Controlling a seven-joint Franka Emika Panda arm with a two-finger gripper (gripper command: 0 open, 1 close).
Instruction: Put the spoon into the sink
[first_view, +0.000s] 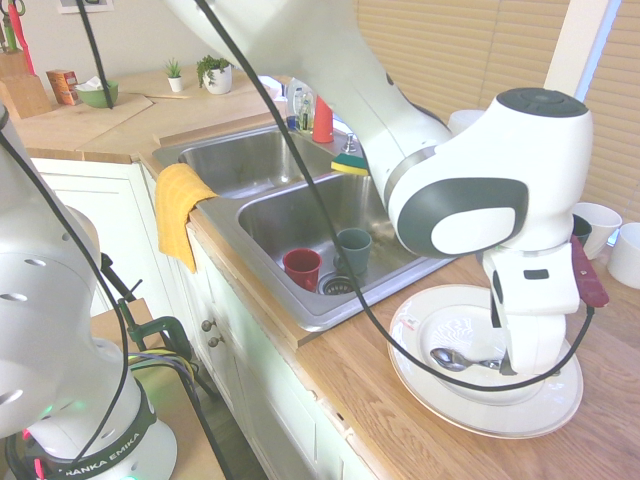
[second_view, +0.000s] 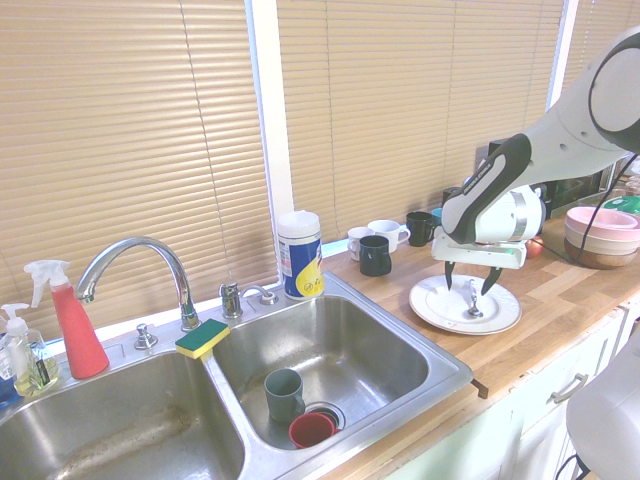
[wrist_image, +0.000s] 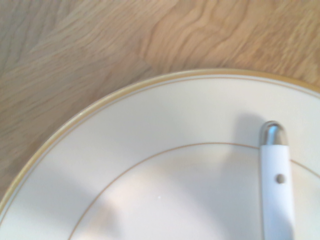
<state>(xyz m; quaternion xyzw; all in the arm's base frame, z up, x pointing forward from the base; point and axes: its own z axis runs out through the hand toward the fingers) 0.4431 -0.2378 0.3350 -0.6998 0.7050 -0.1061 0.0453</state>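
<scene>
I see the wooden worktop (first_view: 420, 420) carrying the two-basin sink (second_view: 350, 350), where a grey-green cup (second_view: 284, 394) and a red cup (second_view: 312, 429) stand in the basin nearer the plate, by the drain. The white, gold-rimmed plate (first_view: 540, 415) sits on the worktop just beside the sink. My gripper (second_view: 470, 283) hangs over the plate with the jaws spread wide, holding nothing. The spoon (first_view: 462, 359) lies on the plate below them; its white handle (wrist_image: 276, 195) shows in the wrist view.
</scene>
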